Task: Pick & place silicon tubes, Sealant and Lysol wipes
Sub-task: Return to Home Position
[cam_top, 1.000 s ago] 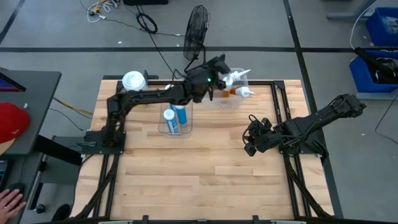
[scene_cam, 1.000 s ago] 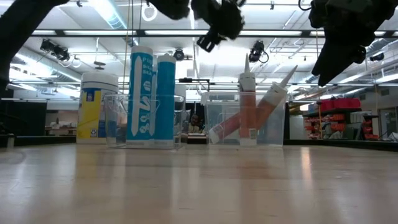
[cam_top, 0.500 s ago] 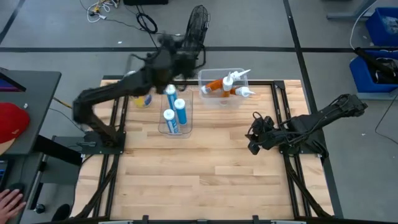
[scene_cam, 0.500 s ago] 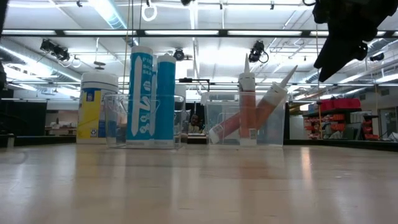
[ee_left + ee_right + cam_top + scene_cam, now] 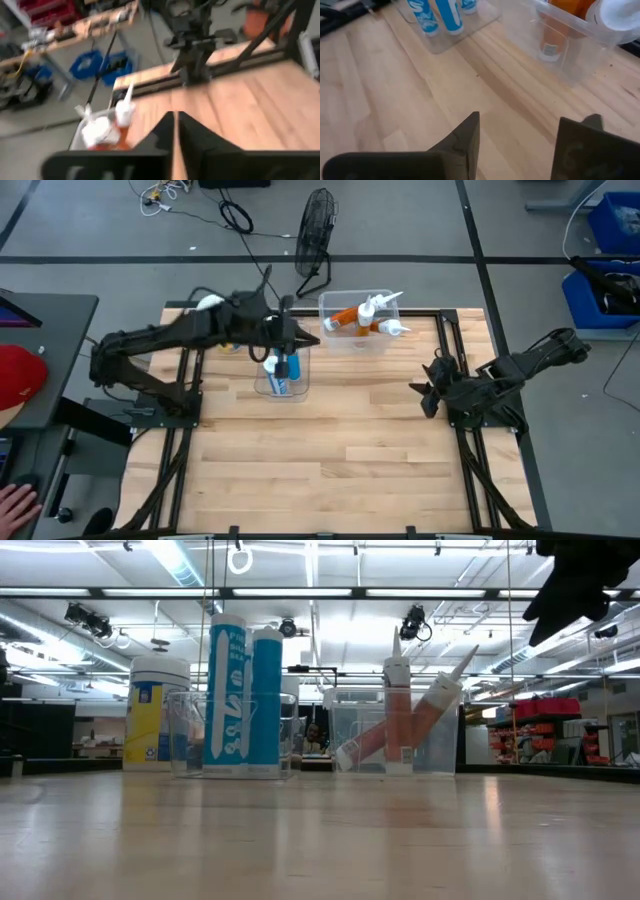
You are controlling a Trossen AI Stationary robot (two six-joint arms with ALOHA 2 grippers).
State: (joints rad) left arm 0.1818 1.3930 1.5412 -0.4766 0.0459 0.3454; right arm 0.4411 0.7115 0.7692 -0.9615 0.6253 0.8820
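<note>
Three slim blue silicon tubes stand upright in a clear bin at the far left. Orange sealant tubes with white nozzles lean in a second clear bin at the far middle. The Lysol wipes canister stands on the table left of the blue tubes; from above its white lid and a bit of its yellow label show around my left arm. My left gripper hovers shut and empty over the blue tubes' bin. My right gripper hangs open and empty over the right side, well above the table.
A fan stands beyond the far edge. Black frame rails run along both sides of the table. Bare wood fills the near half. A person's hand shows off the table at the near left.
My left arm has swung away from the sealant bin toward the table's left, and its gripper now hangs over the blue tubes' bin, higher than before. My right gripper has risen and drawn back a little toward the right edge. The tubes and canister have stayed put.
</note>
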